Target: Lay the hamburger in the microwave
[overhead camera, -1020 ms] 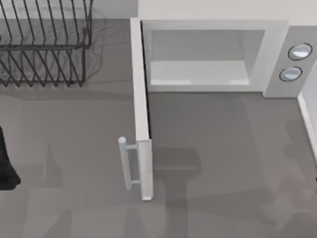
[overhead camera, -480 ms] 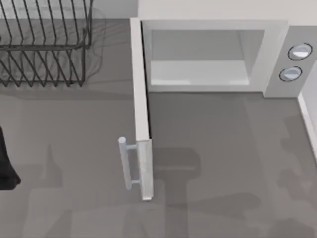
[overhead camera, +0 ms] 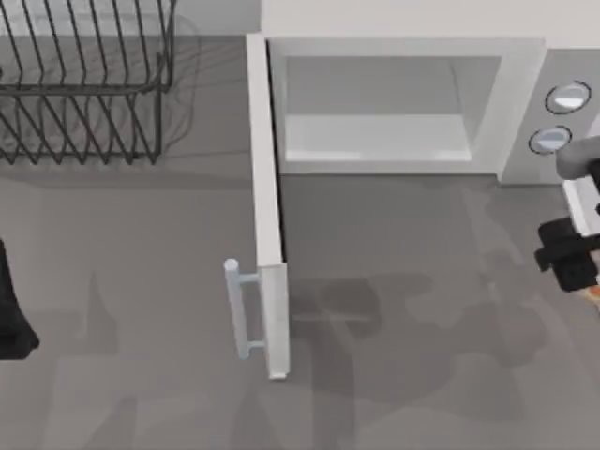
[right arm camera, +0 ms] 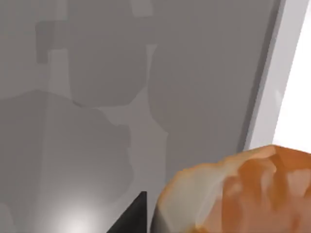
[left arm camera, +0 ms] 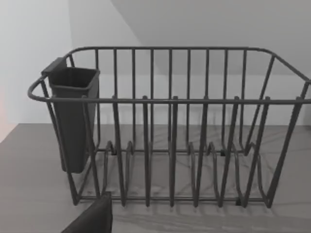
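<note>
The white microwave (overhead camera: 506, 103) stands at the back with its door (overhead camera: 267, 206) swung wide open toward the front, showing a bare pale cavity. My right gripper (overhead camera: 577, 274) reaches in at the table's right edge, in front of the two silver knobs (overhead camera: 567, 97). It is shut on the hamburger (right arm camera: 243, 194), which looms tan and orange in the right wrist view beside a dark fingertip (right arm camera: 133, 218). A sliver of orange hamburger (overhead camera: 593, 292) peeks out at the top view's right edge. My left gripper (overhead camera: 11, 319) rests parked at the far left edge.
A black wire rack (overhead camera: 84, 84) occupies the back left; the left wrist view faces this rack (left arm camera: 170, 136) and a dark cup (left arm camera: 73, 116) hung on its end. The door's bar handle (overhead camera: 239, 309) juts left. Open grey tabletop lies between door and right gripper.
My right arm has come into the top view from the right edge, carrying the hamburger. Its shadow on the table has grown and shifted left. The left arm has not moved.
</note>
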You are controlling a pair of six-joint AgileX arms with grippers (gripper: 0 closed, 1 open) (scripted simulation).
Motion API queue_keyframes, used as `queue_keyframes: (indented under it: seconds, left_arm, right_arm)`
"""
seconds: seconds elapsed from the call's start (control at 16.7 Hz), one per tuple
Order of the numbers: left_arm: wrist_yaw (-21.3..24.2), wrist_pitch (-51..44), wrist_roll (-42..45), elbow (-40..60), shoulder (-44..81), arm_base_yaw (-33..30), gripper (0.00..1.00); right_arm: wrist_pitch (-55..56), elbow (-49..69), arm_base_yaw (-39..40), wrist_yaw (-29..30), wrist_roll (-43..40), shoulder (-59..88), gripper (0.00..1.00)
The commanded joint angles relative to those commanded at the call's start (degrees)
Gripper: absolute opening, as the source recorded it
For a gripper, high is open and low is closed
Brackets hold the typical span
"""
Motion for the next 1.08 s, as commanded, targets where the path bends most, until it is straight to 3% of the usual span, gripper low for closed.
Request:
queue_keyframes:
  seconds: [0.66,0.9,1.08]
  left_arm:
    - [0.0,0.0,0.0,0.0,0.0,0.0,1.00]
    - [0.0,0.0,0.0,0.0,0.0,0.0,1.00]
    - [0.0,0.0,0.0,0.0,0.0,0.0,1.00]
  right_arm:
    - [60.2,13.1,15.3,19.1,10.1,35.2,0.00]
    - [73.5,16.8,19.1,24.2,13.1,42.2,0.00]
    - [77.1,18.0,20.3,25.9,14.1,44.3,0.00]
